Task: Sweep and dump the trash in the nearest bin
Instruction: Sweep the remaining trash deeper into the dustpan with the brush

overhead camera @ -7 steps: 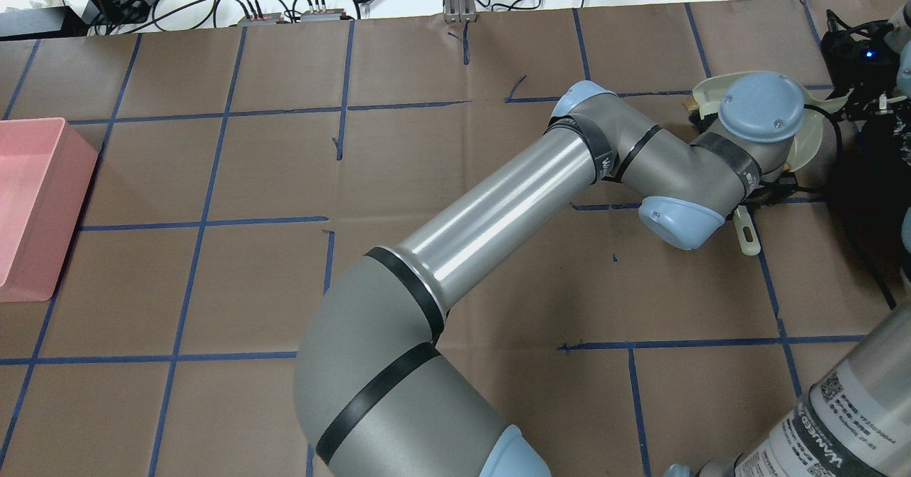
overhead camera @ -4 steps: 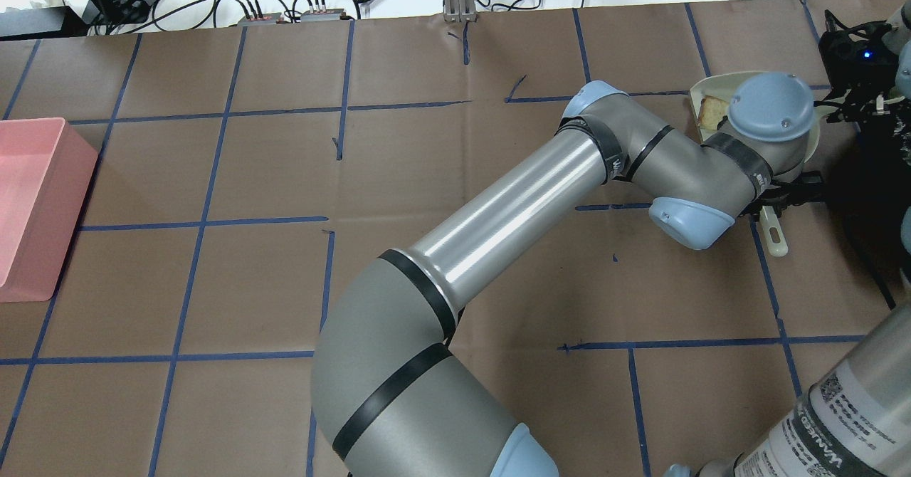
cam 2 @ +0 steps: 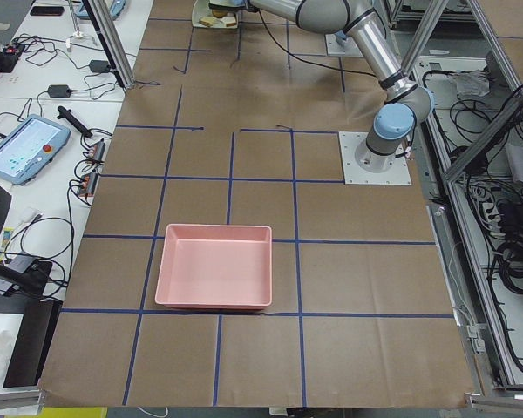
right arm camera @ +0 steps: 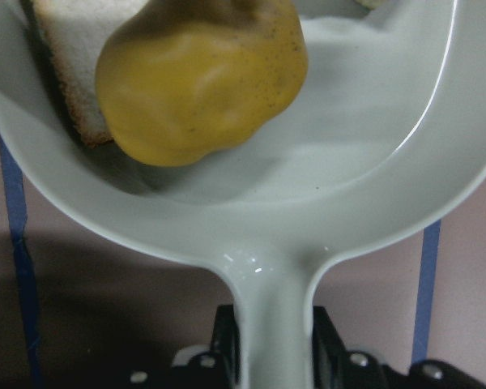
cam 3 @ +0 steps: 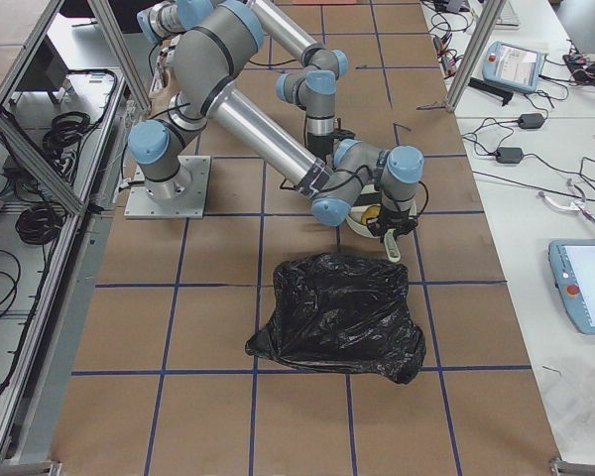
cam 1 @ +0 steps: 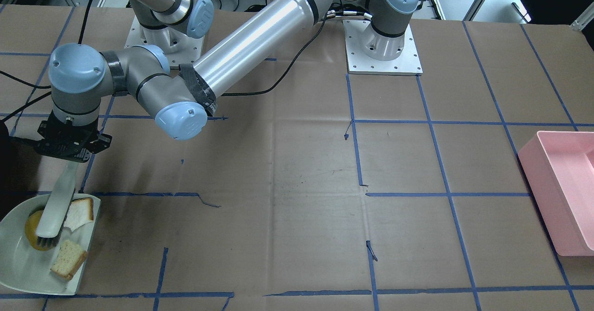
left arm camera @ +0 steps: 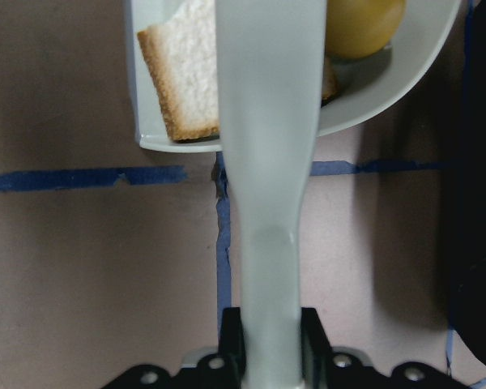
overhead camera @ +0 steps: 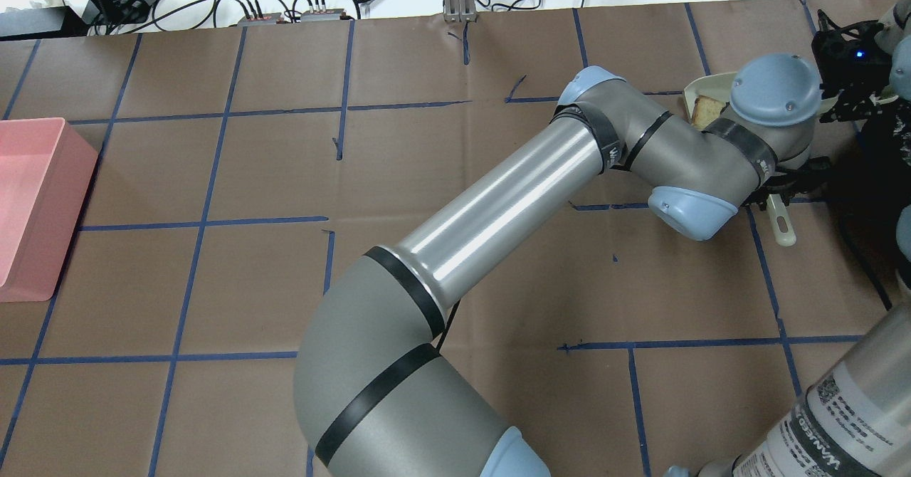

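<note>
Since a second ago, the left arm's wrist has shifted rightward and farther from the robot in the overhead view, uncovering a corner of bread at the pan's rim. The lump (right arm camera: 198,77), knobbly, smooth-skinned and yellow-brown, lies in the dustpan (cam 1: 18,269) with two torn bread pieces (cam 1: 80,211), porous white crumb edged in brown crust. The brush (cam 1: 55,204) hides part of the lump under its dark bristles, and from above the left wrist covers nearly the whole pan. The pan is shallow, rounded, glossy pale plastic. The right gripper (right arm camera: 274,348) is pinched on its narrow handle, and the left gripper (left arm camera: 269,356) is clamped on the brush's flat pale handle. In the front view the right gripper is lost at the frame's dark edge. A crumpled, shiny black bag (cam 3: 342,317) sits near the pan. The pink bin (cam 1: 564,195), a smooth rectangular tray, stands well apart at the far end of the table (cam 1: 301,185), which is covered in brown paper gridded with blue tape.
</note>
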`<state>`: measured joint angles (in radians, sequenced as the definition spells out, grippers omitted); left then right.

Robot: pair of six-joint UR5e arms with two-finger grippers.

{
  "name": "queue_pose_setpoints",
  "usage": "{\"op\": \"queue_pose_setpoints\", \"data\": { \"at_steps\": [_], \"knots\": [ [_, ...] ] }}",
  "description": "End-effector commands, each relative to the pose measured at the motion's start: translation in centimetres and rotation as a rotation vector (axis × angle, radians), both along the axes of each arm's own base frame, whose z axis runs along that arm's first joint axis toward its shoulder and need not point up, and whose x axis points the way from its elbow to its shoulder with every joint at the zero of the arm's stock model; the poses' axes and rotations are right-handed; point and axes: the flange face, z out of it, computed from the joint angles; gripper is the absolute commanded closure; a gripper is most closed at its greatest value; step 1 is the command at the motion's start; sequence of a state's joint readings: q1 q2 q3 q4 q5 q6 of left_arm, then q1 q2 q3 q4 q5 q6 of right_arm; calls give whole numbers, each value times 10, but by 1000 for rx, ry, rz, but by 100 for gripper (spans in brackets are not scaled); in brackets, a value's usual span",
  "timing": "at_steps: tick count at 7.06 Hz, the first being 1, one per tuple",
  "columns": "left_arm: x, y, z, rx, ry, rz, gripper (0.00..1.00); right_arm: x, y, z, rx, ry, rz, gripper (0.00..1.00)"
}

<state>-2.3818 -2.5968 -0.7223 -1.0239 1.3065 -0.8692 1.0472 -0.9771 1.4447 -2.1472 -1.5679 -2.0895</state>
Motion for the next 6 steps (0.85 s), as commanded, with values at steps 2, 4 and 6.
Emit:
{"op": "queue_pose_setpoints", "data": {
  "at_steps": [2, 4, 6],
  "knots": [
    [49, -39, 11, -60, -135, 99, 100, 9, -2, -2, -5, -30, 2, 100],
    [59, -44, -6, 23, -217, 98, 100, 10, -1, -2, 1, -43, -2, 100],
    [53, -54, -15, 50, -242, 94, 100, 11, -2, -3, 0, -60, -1, 100]
  ]
}}
